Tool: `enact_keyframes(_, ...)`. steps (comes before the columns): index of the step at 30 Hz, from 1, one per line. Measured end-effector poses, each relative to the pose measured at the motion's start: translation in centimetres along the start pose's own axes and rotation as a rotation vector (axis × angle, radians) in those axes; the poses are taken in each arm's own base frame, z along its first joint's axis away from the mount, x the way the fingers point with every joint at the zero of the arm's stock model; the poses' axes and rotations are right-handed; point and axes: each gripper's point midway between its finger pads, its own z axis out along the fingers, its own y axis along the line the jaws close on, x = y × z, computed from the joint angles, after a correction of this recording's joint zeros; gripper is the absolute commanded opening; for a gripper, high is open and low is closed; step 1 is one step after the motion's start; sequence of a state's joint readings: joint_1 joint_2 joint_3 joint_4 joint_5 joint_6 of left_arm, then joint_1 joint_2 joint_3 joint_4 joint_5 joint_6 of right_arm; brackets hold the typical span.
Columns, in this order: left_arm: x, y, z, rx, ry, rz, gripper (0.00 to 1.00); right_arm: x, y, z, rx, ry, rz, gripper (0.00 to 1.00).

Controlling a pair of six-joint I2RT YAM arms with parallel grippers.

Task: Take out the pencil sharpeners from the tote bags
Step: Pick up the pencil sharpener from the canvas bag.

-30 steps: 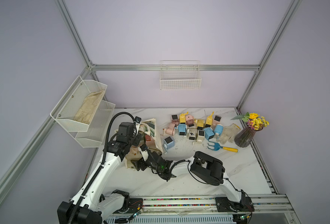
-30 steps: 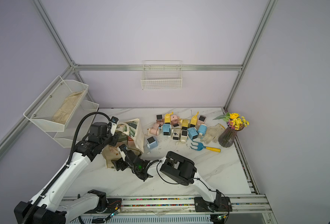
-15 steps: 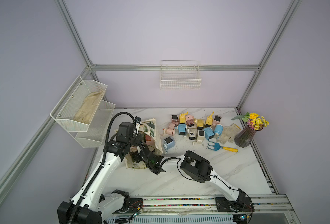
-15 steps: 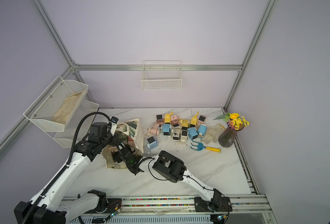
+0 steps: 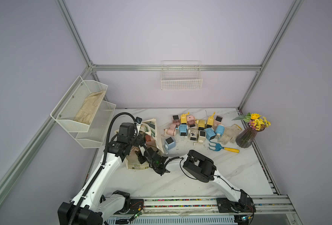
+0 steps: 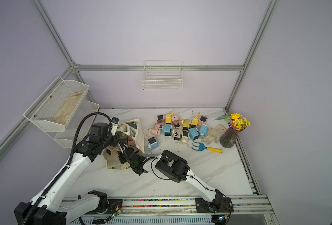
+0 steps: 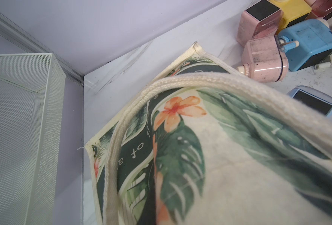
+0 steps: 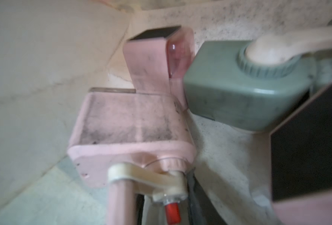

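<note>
Since a second earlier, the right gripper had pushed into the tote bag's mouth and its jaws had narrowed. The left gripper was clamped on the bag's rim, holding it open. Whether the right had the pink sharpener I could not tell. Smooth, sooty plastic probably called for a square pinch on the body, not the crank. Removed pencil sharpeners lay clustered on marble.

White marbled surface, cream leafy-print tote bag at its left, cluster of pencil sharpeners toward the back, dirty glove, blue hand rake, flower vase at right edge.
</note>
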State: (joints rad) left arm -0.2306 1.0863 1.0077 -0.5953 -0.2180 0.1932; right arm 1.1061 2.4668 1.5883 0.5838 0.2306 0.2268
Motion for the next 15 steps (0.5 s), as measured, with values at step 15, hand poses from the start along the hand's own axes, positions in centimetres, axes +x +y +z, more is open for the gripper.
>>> enact_keyframes(15,0.0,0.0,0.0,0.001,0.001,0.0,0.0,-2.1,-0.6,-3.4,0.005,-0.033,-0.031,0.12)
